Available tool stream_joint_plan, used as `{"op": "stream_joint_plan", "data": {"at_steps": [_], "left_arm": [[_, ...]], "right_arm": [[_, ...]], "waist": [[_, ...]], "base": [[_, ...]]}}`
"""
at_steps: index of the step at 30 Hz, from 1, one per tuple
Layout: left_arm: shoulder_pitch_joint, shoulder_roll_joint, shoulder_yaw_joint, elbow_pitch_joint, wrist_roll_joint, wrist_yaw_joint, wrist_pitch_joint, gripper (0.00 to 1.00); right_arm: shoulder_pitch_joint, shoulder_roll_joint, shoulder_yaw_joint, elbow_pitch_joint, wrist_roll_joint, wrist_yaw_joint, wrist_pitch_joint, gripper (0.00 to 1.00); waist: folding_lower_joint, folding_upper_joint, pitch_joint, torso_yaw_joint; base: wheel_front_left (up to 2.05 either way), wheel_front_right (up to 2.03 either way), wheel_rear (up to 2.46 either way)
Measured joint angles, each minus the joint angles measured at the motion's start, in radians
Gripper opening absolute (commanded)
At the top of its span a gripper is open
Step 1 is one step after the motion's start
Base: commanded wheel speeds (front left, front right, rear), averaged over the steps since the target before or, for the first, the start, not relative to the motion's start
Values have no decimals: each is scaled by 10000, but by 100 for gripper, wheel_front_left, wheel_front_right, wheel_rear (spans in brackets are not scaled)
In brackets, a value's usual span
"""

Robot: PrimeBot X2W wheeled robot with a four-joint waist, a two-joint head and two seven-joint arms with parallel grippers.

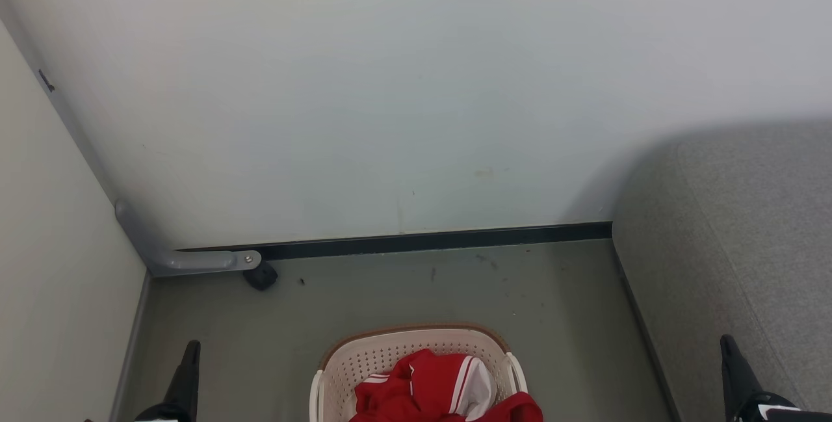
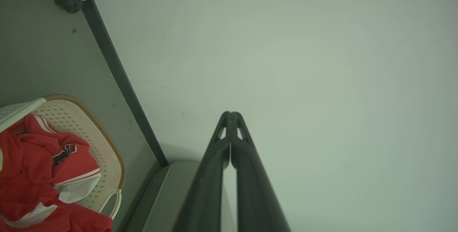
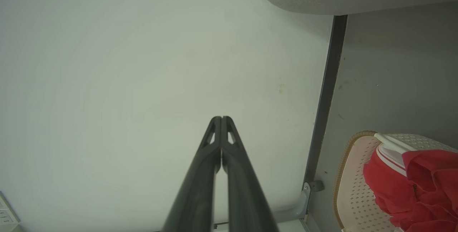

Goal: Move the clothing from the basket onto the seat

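Red clothing [image 1: 435, 389] with white trim lies heaped in the cream perforated basket [image 1: 364, 360] on the floor at the bottom centre of the head view. The grey fabric seat [image 1: 734, 246] stands to the right of it. My left gripper [image 1: 192, 347] rises at the lower left, left of the basket and apart from it. My right gripper [image 1: 727, 342] rises at the lower right, in front of the seat. In the left wrist view the left gripper [image 2: 230, 113] is shut and empty, with the clothing [image 2: 32, 174] and basket [image 2: 89, 132] at its left. The right gripper [image 3: 218, 118] is shut too, facing the wall.
A pale wall [image 1: 390, 97] with a dark baseboard [image 1: 429, 240] closes the far side. A second wall runs along the left. A grey bracket [image 1: 188, 259] with a black caster [image 1: 261, 276] sits in the corner. Grey floor [image 1: 552, 305] surrounds the basket.
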Motion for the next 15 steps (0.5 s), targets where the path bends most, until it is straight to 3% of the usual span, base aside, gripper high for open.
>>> {"op": "stream_joint_plan", "data": {"at_steps": [15], "left_arm": [[0, 0, 0, 0, 0, 0, 0, 0]], "right_arm": [[0, 2, 0, 0, 0, 0, 0, 0]], "waist": [[0, 0, 0, 0]], "base": [[0, 0, 0]]}}
